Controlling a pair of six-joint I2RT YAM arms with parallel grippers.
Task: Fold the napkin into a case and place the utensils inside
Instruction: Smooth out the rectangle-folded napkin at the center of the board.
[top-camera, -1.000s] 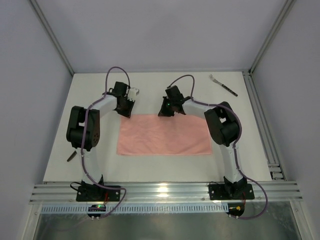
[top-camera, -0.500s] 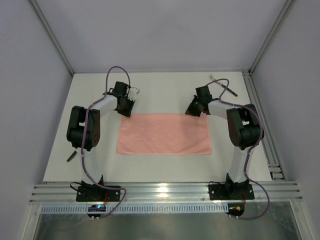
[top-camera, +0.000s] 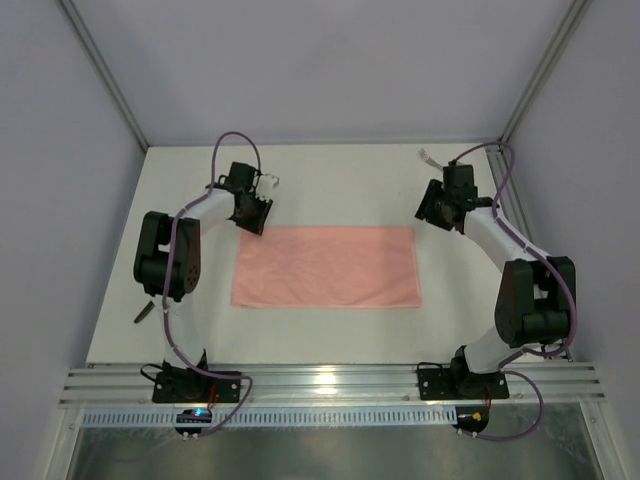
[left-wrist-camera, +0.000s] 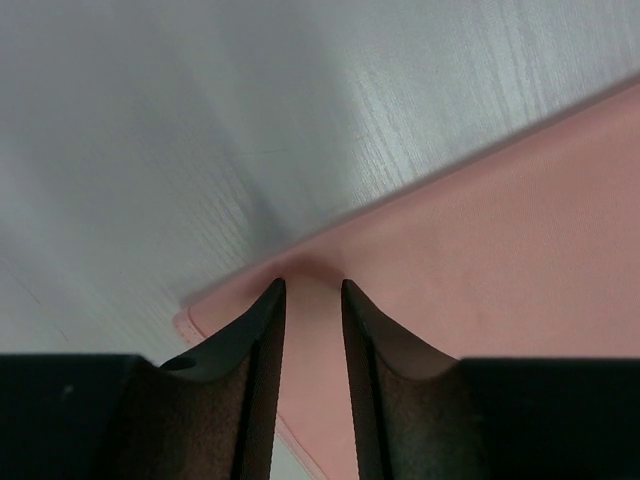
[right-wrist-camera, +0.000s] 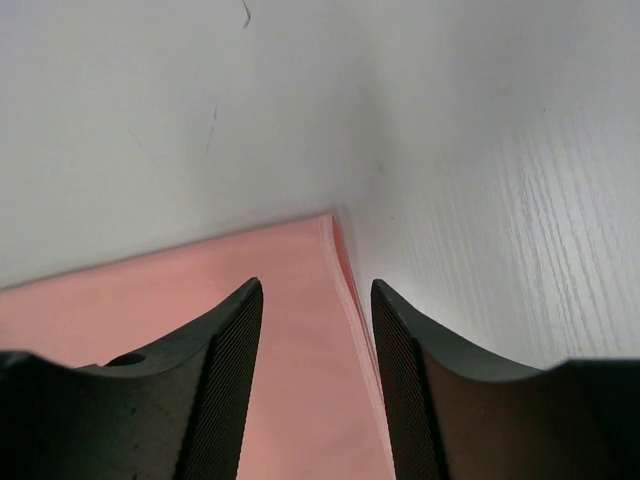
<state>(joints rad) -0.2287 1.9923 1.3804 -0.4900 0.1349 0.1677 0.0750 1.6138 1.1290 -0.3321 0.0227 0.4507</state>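
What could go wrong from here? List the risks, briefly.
1. The left gripper has its tips at a puckered corner of the napkin; pulling away may drag it and spoil the fold.
2. The fork lies mostly hidden under the right arm; the right gripper, open, could nudge it while reaching.

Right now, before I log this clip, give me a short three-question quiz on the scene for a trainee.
1. True or false: the napkin is bunched into a ball.
2. Which corner of the napkin is the left hand at? A) far left B) near left C) near right
3. Are the fingers of the right hand apart or closed?
Key: 1 false, it lies flat as an oblong; 2 A; 3 apart, with a napkin corner showing between them.
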